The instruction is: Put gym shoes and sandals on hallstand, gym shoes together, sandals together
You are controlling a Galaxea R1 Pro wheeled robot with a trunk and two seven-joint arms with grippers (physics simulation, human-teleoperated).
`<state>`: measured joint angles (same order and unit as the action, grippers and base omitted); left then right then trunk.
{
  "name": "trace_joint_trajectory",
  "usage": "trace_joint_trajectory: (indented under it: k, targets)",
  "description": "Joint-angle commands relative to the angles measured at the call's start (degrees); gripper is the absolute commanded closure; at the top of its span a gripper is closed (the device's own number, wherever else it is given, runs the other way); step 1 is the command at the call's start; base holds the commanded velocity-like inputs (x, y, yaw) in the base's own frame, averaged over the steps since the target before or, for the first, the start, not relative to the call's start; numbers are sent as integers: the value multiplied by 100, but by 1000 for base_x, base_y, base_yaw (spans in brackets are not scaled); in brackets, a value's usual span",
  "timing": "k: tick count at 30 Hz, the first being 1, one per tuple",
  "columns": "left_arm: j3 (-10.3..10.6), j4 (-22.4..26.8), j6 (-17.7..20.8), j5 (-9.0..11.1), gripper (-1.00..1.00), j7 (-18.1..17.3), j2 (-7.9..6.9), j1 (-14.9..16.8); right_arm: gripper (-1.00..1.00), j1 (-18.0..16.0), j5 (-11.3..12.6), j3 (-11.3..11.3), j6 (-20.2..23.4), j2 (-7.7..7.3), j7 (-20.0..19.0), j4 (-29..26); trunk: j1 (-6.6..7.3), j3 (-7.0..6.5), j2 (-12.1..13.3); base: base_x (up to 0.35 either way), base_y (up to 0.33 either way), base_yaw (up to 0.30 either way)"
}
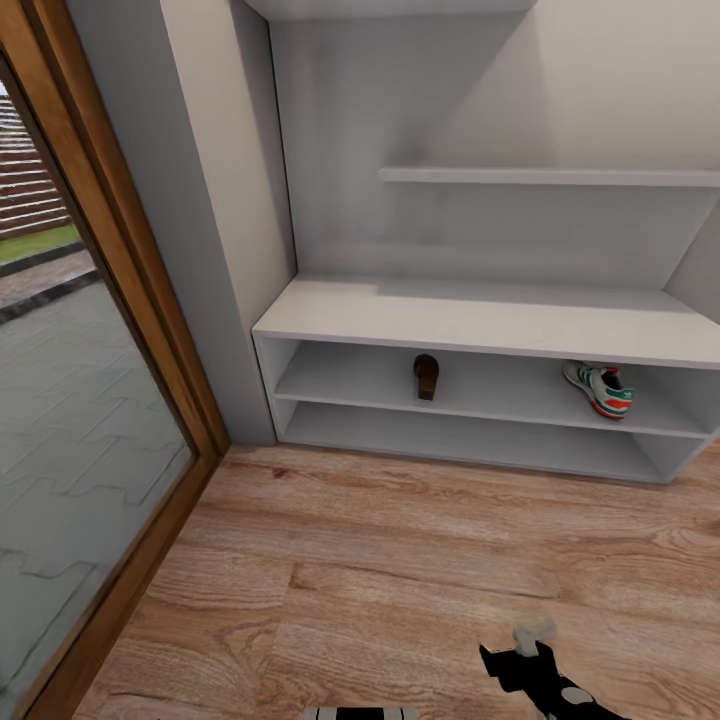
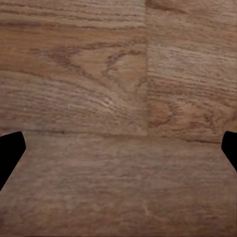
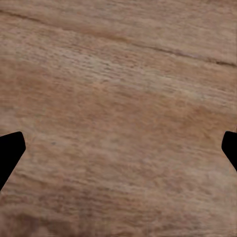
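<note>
The white hallstand (image 1: 480, 315) stands against the wall ahead in the head view. One dark brown sandal (image 1: 426, 376) rests on its middle shelf, left of centre. One white gym shoe (image 1: 598, 388) with green stripes lies on the same shelf, far to the right and apart from the sandal. The corridor floor (image 1: 400, 560) in front is bare wood planks. Part of my right arm (image 1: 545, 675) shows at the bottom right. My left gripper (image 2: 118, 153) and right gripper (image 3: 118, 153) both hang open over bare floor, fingers wide apart and holding nothing.
A glass door with a wooden frame (image 1: 130, 270) runs along the left side. A grey wall corner (image 1: 215, 250) meets the rack's left end. A floating shelf (image 1: 550, 176) hangs above the bench top. The lowest shelf (image 1: 460, 440) holds nothing.
</note>
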<state>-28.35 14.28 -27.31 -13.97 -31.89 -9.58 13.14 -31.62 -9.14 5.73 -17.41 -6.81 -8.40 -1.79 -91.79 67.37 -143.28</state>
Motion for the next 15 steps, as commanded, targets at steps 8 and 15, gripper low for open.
trace_joint_trajectory:
  k: [8, 15]
  targets:
    - [-40, -12, -29, 342, -100, 99, 19, 6, -100, 77, -50, 50, -34, -76, -292, 4, 1, 4, -2, -1, 0, 0]
    - [-39, -21, -29, 426, -100, 112, 25, 5, -100, 97, -48, 51, -37, -83, -303, 11, 1, 4, -2, 0, 0, 0]
